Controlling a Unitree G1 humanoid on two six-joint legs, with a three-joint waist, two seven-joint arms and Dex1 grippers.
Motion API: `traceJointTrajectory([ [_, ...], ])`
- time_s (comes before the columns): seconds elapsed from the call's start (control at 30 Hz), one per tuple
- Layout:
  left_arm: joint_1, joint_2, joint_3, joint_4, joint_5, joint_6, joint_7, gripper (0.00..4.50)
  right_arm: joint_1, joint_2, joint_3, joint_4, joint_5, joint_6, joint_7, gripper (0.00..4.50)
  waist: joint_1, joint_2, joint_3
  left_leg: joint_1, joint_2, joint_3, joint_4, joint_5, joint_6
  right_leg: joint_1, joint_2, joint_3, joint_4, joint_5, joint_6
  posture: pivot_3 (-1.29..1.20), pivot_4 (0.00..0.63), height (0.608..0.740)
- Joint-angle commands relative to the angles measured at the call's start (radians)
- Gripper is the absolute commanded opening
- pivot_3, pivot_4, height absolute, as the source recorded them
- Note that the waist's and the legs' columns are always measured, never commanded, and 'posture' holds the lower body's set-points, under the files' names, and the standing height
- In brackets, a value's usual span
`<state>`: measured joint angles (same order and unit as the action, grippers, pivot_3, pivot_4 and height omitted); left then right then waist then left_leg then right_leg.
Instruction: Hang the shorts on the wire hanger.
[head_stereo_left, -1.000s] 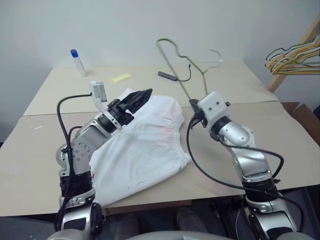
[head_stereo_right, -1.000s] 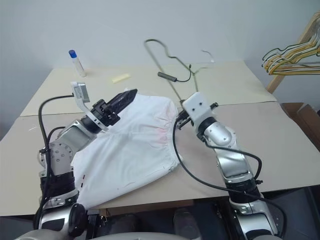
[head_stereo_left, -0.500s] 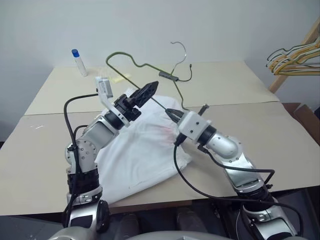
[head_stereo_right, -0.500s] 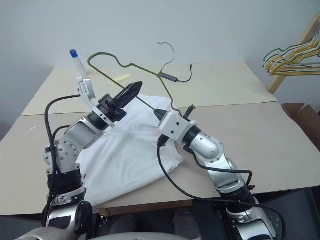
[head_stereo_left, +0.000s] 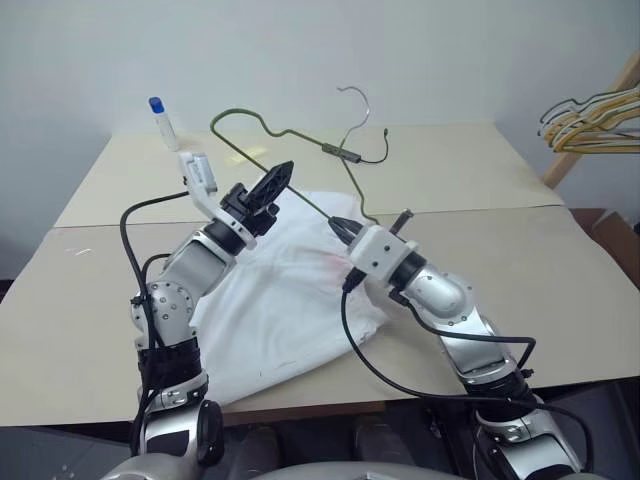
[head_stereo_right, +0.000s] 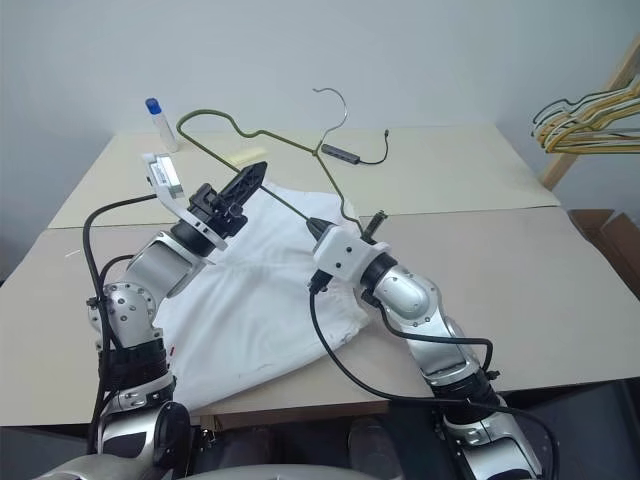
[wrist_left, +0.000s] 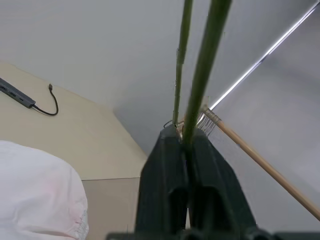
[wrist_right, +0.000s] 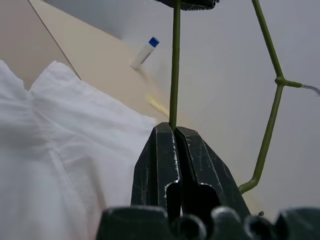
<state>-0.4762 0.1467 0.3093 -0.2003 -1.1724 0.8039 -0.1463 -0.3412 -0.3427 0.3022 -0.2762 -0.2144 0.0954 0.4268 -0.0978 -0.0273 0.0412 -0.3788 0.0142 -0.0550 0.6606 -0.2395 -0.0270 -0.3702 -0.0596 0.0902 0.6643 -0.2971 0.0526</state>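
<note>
Both grippers, left gripper (head_stereo_left: 281, 173) and right gripper (head_stereo_left: 335, 224), were clamped on the wire hanger (head_stereo_left: 300, 134), raised above the shorts (head_stereo_left: 290, 290) on the table (head_stereo_left: 480, 170); you needed to keep its bar level.

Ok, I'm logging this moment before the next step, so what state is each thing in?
wire hanger: lifted off the table, held by both grippers along its bottom bar.
shorts: lying flat on the table, not on the hanger.
left gripper: shut on the hanger bar.
right gripper: shut on the hanger bar.
spare hangers: hanging on the wooden rack.
</note>
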Motion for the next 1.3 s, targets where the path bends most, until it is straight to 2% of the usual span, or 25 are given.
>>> traceJointTrajectory([
  [0.03, -0.019, 0.0, 0.007, -0.027, -0.019, -0.033, -0.013, 0.05, -0.027, 0.009, -0.015, -0.01, -0.011, -0.045, -0.018, 0.0, 0.005, 0.0, 0.0, 0.0, 0.0, 0.0, 0.0, 0.0, 0.0, 0.0, 0.0, 0.0, 0.0, 0.0, 0.0, -0.01, 0.0, 0.74],
  [0.3, 0.002, 0.002, -0.012, -0.076, -0.002, -0.06, -0.025, 0.05, -0.026, 0.007, -0.013, -0.01, -0.027, -0.061, -0.011, 0.0, 0.034, 0.0, 0.0, 0.0, 0.0, 0.001, 0.0, 0.0, 0.0, 0.0, 0.0, 0.0, 0.0, 0.0, 0.0, -0.01, 0.0, 0.74],
  [0.4, 0.001, 0.001, -0.009, -0.066, 0.001, -0.07, -0.019, 0.0, -0.028, 0.004, -0.014, -0.01, -0.031, -0.058, -0.007, 0.68, 0.039, 0.0, 0.0, 0.0, 0.0, 0.001, 0.0, 0.0, -0.001, 0.0, 0.0, 0.0, 0.0, 0.0, 0.0, -0.02, 0.0, 0.74],
  [0.77, 0.007, 0.015, -0.019, -0.058, 0.028, -0.105, -0.06, 0.0, -0.036, -0.02, -0.035, -0.013, -0.018, -0.058, 0.027, 4.49, 0.033, 0.0, 0.0, 0.0, 0.0, 0.001, 0.0, 0.0, -0.001, 0.0, 0.0, 0.0, -0.001, 0.0, 0.0, -0.06, 0.0, 0.74],
  [0.87, 0.004, 0.027, -0.016, -0.046, 0.036, -0.107, -0.072, 0.0, -0.023, -0.015, -0.044, -0.043, 0.0, -0.036, 0.037, 4.49, 0.028, 0.0, 0.0, 0.0, 0.0, 0.001, 0.0, 0.0, -0.001, 0.0, 0.0, 0.0, -0.001, 0.0, 0.0, -0.06, 0.0, 0.74],
  [0.97, 0.002, 0.081, -0.028, -0.036, 0.087, -0.116, -0.132, 0.0, -0.012, 0.002, -0.121, -0.13, 0.19, 0.038, 0.104, 4.49, 0.027, 0.0, 0.0, 0.0, 0.0, 0.001, 0.0, 0.0, -0.001, 0.0, 0.0, 0.0, -0.001, 0.0, 0.0, -0.06, 0.0, 0.74],
  [1.03, 0.0, 0.127, -0.03, -0.026, 0.113, -0.119, -0.183, 0.0, -0.01, -0.025, -0.191, -0.185, 0.331, 0.108, 0.173, 4.49, 0.027, 0.0, 0.0, 0.0, 0.0, 0.001, 0.0, 0.0, -0.001, 0.0, 0.0, 0.0, -0.001, 0.0, 0.0, -0.07, 0.0, 0.74],
  [1.17, -0.019, 0.248, -0.002, 0.003, 0.113, -0.125, -0.359, 0.0, -0.056, -0.217, -0.405, -0.206, 0.802, 0.545, 0.368, 4.49, 0.028, 0.0, 0.001, 0.0, 0.0, 0.0, 0.0, 0.0, -0.001, 0.001, 0.0, -0.001, -0.002, 0.0, 0.0, -0.07, 0.0, 0.74],
  [1.3, -0.032, 0.353, 0.026, 0.031, 0.081, -0.141, -0.611, 0.0, -0.096, -0.446, -0.41, -0.067, 0.932, 0.746, 0.582, 4.49, 0.025, 0.001, 0.002, 0.0, 0.001, 0.001, -0.001, 0.0, -0.001, 0.001, 0.001, -0.002, -0.003, -0.001, -0.001, -0.08, 0.0, 0.74],
])
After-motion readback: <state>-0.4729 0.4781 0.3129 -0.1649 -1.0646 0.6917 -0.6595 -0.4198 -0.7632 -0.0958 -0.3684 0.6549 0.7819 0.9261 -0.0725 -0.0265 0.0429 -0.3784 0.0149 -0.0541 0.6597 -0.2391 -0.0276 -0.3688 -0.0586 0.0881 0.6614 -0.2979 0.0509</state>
